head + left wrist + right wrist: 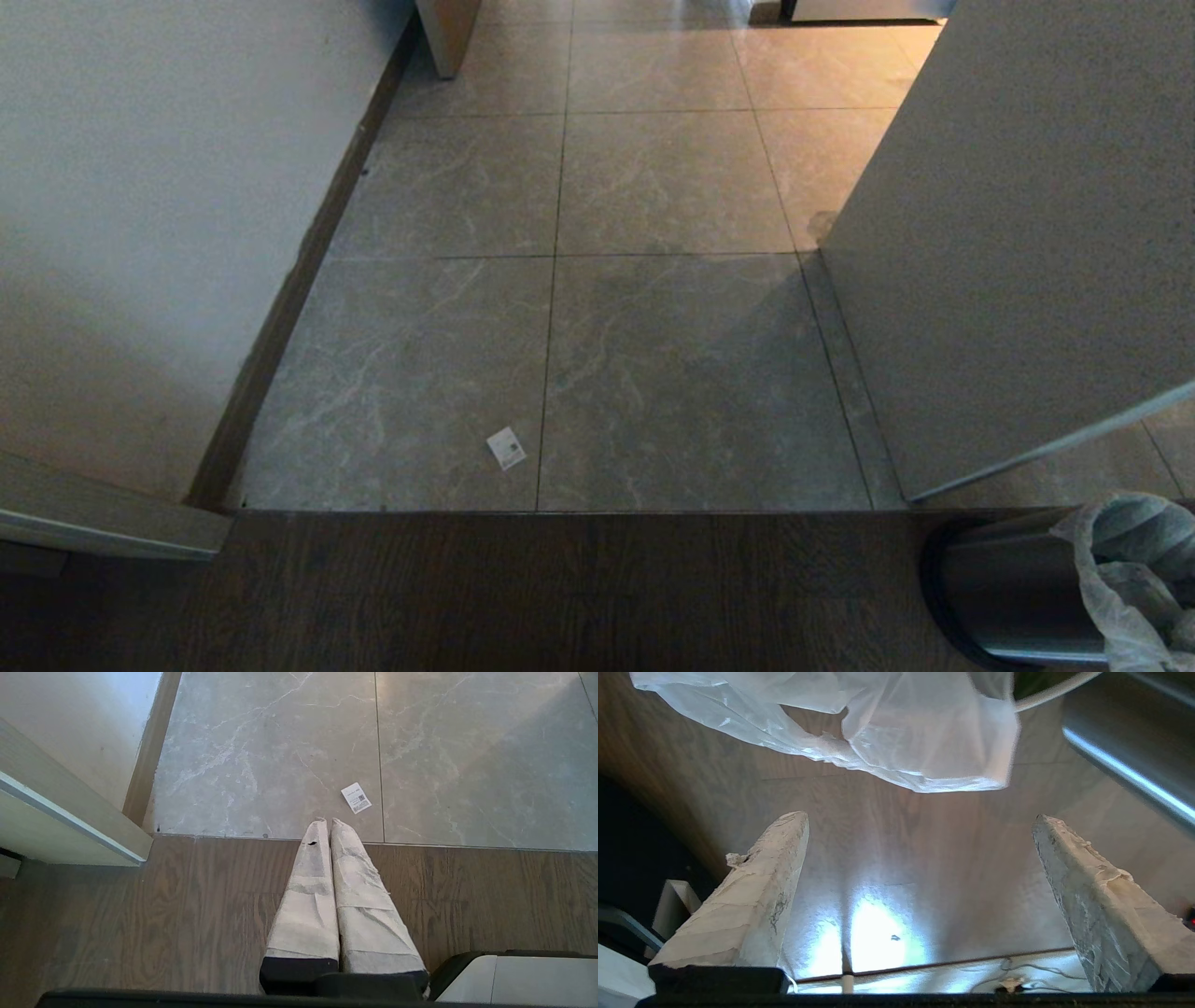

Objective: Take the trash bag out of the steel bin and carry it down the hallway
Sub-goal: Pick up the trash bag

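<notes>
The steel bin stands at the lower right corner of the head view on dark wood flooring, with the thin white trash bag draped over its rim. In the right wrist view my right gripper is open, its taped fingers wide apart with nothing between them. The trash bag hangs crumpled just beyond the fingertips, apart from them, and the steel bin is beside it. My left gripper is shut and empty, parked above the wood floor. The hallway of grey marbled tiles runs ahead. Neither arm shows in the head view.
A cream wall with a dark baseboard lines the left of the hallway, and a wall corner juts in on the right above the bin. A small paper slip lies on the tiles near the wood threshold. A pale door edge sits lower left.
</notes>
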Robot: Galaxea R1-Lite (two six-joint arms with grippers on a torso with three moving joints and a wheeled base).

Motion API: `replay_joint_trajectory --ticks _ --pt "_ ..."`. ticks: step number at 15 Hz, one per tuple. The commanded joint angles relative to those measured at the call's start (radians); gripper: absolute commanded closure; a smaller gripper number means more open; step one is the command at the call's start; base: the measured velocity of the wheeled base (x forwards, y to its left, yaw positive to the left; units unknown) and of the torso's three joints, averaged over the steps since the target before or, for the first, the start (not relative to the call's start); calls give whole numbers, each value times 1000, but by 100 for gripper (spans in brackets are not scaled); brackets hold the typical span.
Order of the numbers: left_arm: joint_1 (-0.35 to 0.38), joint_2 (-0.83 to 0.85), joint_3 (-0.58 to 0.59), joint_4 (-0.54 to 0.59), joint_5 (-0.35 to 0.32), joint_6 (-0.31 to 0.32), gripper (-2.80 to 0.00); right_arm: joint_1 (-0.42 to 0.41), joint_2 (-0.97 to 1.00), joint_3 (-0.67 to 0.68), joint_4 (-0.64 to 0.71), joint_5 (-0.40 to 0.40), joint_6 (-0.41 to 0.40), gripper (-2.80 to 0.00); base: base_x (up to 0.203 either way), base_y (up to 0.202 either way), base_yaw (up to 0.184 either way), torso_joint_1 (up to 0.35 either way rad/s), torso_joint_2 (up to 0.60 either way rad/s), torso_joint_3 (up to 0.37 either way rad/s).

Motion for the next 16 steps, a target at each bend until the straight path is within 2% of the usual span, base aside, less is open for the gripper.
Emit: replay_joint_trajectory --ticks 1,4,6,9,16 --pt "0 0 0 0 1 0 0 -3 34 -2 -5 6 10 -280 0 0 0 0 0 0" --pt "0 0 0 0 1 -1 0 -18 59 -11 -14 18 23 -280 0 0 0 0 0 0" --pt "0 0 0 0 1 1 0 -19 84 -9 -40 85 62 -280 0 0 0 0 0 0" --pt "0 0 0 0 1 1 0 -19 109 -14 -64 116 116 -280 0 0 0 0 0 0" --pt "0 0 0 0 1 0 0 -17 166 -18 -89 284 123 -280 0 0 0 0 0 0"
